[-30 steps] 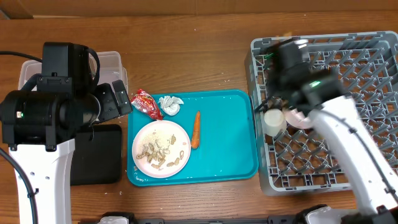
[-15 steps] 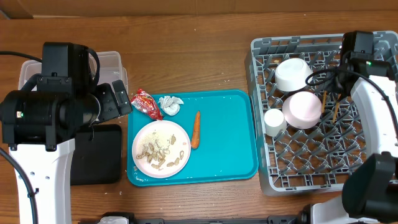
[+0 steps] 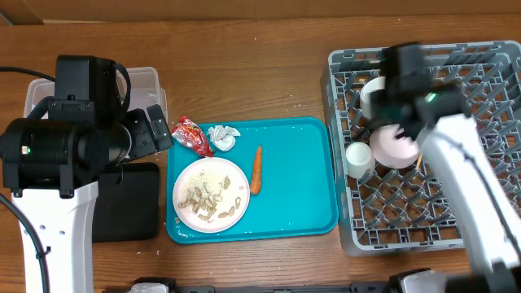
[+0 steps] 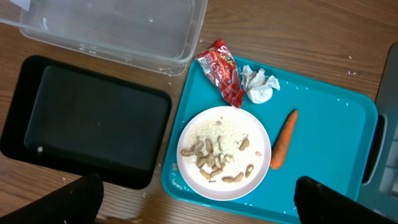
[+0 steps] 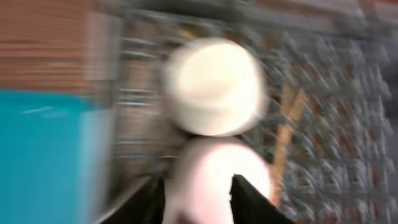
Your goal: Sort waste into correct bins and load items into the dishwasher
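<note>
So: dishes in the rack, waste on the teal tray

The grey rack (image 3: 391, 228) sat at the right end of the table (image 3: 244, 65). Near its far left corner lay the far bowl (image 5: 214, 87), with the near bowl (image 5: 211, 168) just beside it. The cup (image 3: 359, 159) stood against the rack's left edge. The chopsticks (image 5: 286, 124) showed as a blurred wooden streak right of the bowls.

The right gripper (image 5: 198, 193) hung over the near bowl. Its fingers were parted with nothing pinched between them. The wrist view was badly smeared, so I could not tell if they touched the bowl.

The teal tray (image 4: 329, 155) lay mid-table. The plate (image 4: 261, 152) sat toward its near left corner and carried the food scraps (image 4: 211, 158). The carrot (image 4: 281, 140) lay just beside the plate's right rim. The tissue (image 4: 260, 86) was near the far edge. The red wrapper (image 4: 222, 73) lay beside the tissue, overhanging the far left corner.

The clear tub (image 4: 112, 25) and the black tray (image 4: 87, 118) sat at the table's left end, tub behind tray. The left gripper (image 4: 198, 186) hung above this area, spread fully and holding nothing.
</note>
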`<state>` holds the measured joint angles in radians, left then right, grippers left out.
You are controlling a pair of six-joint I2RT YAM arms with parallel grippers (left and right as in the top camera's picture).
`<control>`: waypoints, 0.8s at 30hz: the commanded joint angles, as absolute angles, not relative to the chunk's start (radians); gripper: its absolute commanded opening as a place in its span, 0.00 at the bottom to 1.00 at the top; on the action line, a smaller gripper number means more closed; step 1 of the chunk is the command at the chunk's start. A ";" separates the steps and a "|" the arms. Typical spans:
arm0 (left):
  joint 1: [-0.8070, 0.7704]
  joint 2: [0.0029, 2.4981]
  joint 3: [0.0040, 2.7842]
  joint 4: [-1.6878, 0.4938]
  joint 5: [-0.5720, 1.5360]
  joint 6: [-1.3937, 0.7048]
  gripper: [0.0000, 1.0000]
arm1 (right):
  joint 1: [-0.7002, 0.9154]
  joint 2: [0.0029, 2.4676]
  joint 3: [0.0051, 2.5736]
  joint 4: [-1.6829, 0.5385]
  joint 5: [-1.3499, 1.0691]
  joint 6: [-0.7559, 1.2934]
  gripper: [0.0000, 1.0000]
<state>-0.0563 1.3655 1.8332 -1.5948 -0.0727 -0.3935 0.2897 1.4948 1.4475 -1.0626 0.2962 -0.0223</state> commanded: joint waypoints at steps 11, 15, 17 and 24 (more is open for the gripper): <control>-0.051 1.371 1.836 -1.596 -0.086 -0.404 1.00 | 0.709 1.527 1.326 -1.019 -0.078 0.529 0.37; -0.051 1.371 1.836 -1.596 -0.086 -0.404 1.00 | 0.747 1.632 1.268 -0.914 -0.084 0.583 0.36; -0.051 1.371 1.836 -1.596 -0.086 -0.404 1.00 | 0.747 1.667 1.268 -0.902 -0.083 0.593 0.38; -0.051 1.371 1.836 -1.596 -0.086 -0.404 1.00 | 0.704 1.646 1.278 -0.909 -0.059 0.568 0.44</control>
<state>-0.0563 1.3663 1.8332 -1.5948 -0.0727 -0.3935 0.7288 1.6882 1.2602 -0.9119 -0.0635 0.5644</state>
